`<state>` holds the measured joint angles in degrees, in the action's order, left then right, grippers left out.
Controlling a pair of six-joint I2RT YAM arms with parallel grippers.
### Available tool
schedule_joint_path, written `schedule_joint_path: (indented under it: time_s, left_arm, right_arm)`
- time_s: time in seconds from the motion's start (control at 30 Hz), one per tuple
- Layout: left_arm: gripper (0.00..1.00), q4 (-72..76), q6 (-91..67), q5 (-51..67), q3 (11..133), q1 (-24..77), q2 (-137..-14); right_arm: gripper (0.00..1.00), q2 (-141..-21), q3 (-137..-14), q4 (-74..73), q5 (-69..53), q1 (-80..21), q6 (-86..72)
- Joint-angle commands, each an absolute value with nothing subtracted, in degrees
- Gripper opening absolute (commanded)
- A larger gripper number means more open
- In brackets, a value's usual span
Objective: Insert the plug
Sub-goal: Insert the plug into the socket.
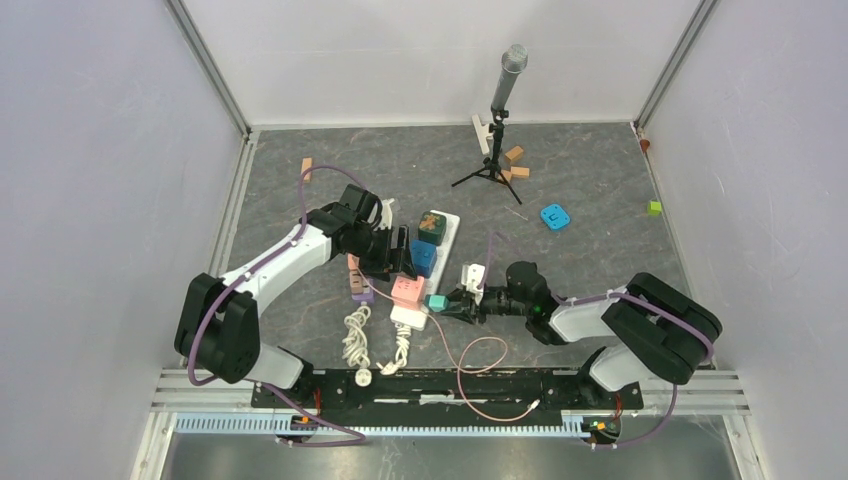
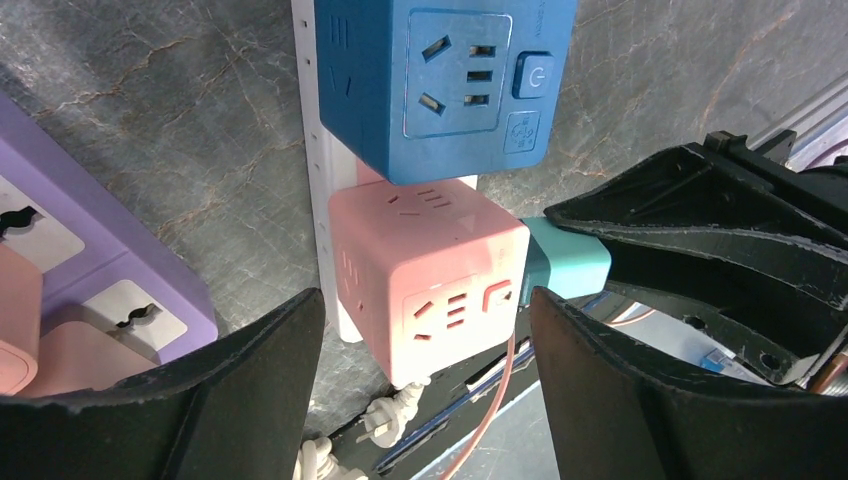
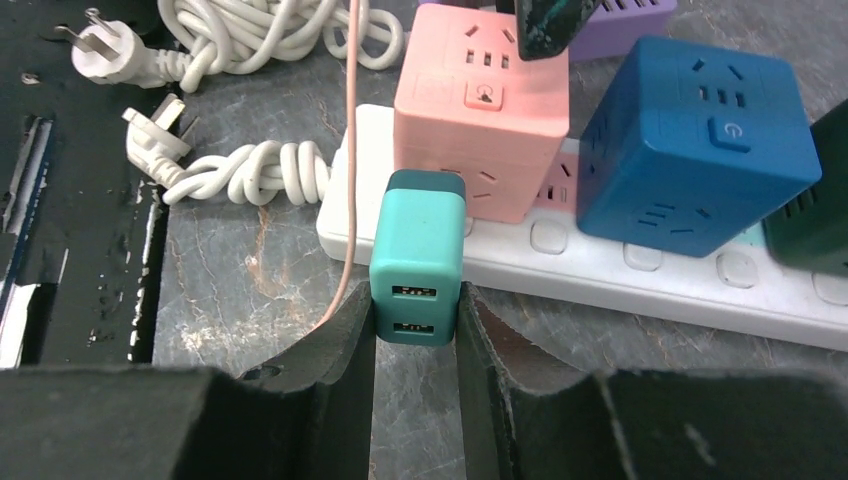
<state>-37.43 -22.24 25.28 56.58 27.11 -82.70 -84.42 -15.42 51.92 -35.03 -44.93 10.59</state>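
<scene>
right gripper (image 3: 415, 325) clamped teal plug (image 3: 417, 255) against pink cube (image 3: 485, 105) | left gripper (image 2: 425, 385) wide, straddled cube, nothing held | no readable text

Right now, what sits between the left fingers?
The pink socket cube sits between the open left fingers, untouched, in the left wrist view. The teal plug presses its side.

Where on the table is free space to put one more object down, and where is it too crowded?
Free: the grey table between the blue square piece and the right gripper; also the far-left corner past the small wooden block. Crowded: around the white power strip with its cube adapters, and the coiled white cords near the front.
</scene>
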Motion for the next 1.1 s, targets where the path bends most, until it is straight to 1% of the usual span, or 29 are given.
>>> schedule_joint_path:
  time_s: [0.0,0.2,0.3,0.57,1.07]
  left_arm:
    - [0.8,-37.27,-21.53,24.53,56.67,27.07,-81.41]
    - [0.73,-39.02,-20.35,25.89,55.87,27.09,-82.31]
    - [0.68,-39.11,-19.95,26.5,54.88,27.1,-82.43]
    - [0.6,-39.11,-19.95,26.16,53.61,27.09,-84.19]
    - [0.58,-40.32,-18.08,25.08,54.31,27.14,-86.13]
  right_arm:
    - [0.0,-81.05,-14.64,57.14,-36.2,-45.15,10.46]
    - [0.0,-77.41,-11.65,58.85,-31.55,-44.93,9.73]
    - [0.0,-78.94,-11.58,60.73,-31.97,-44.74,8.77]
    - [0.0,-83.28,-10.93,66.45,-33.68,-44.49,7.89]
    - [0.0,-89.27,-12.12,72.03,-34.98,-44.48,7.34]
